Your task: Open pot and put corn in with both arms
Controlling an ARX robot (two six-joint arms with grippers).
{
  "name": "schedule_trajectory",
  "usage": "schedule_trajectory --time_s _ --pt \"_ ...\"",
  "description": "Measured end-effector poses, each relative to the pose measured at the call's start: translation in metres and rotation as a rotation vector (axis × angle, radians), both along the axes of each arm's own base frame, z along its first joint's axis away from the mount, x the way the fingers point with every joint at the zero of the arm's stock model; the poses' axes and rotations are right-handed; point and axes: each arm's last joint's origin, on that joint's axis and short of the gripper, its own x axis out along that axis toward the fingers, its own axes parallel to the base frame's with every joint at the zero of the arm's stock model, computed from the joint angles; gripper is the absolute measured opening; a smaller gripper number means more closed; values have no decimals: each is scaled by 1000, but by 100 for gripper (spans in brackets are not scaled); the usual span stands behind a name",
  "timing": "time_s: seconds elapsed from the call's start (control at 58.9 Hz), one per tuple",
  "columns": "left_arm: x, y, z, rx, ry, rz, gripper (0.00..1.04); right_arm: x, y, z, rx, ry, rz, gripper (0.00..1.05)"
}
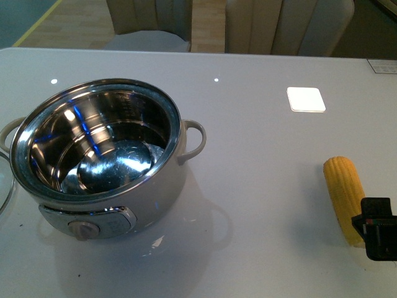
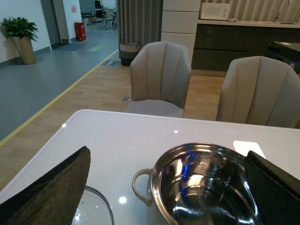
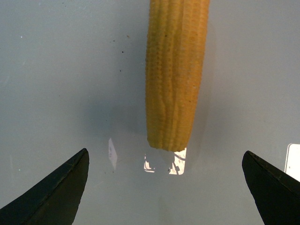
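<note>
Black right gripper (image 1: 378, 237) sits at the lower right edge of the front view, fingers (image 3: 56, 192) spread wide and empty, by the near end of the corn (image 1: 344, 186) lying on the pale table (image 1: 260, 186). The left gripper (image 2: 167, 150) gapes wide too, facing the open pot (image 1: 170, 186) at centre left. Chairs (image 1: 149, 15) stand along the top.

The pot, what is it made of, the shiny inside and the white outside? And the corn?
The pot: its inner bowl looks like polished steel, since it mirrors lights sharply. Its outer shell is smooth, glossy cream-white, maybe plastic or painted metal; I cannot tell which. The corn is matte yellow with rows of bumpy kernels; real or toy, unclear.
</note>
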Motion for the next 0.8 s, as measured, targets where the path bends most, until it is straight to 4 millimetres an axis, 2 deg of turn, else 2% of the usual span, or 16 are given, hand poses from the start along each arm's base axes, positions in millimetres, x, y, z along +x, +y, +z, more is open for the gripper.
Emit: schedule_trajectory --time_s 0.204,0.797 --pt "0 0 0 0 0 0 98 20 -2 -21 -44 41 47 96" --pt "0 0 0 0 0 0 98 50 -7 -59 -75 91 40 96"
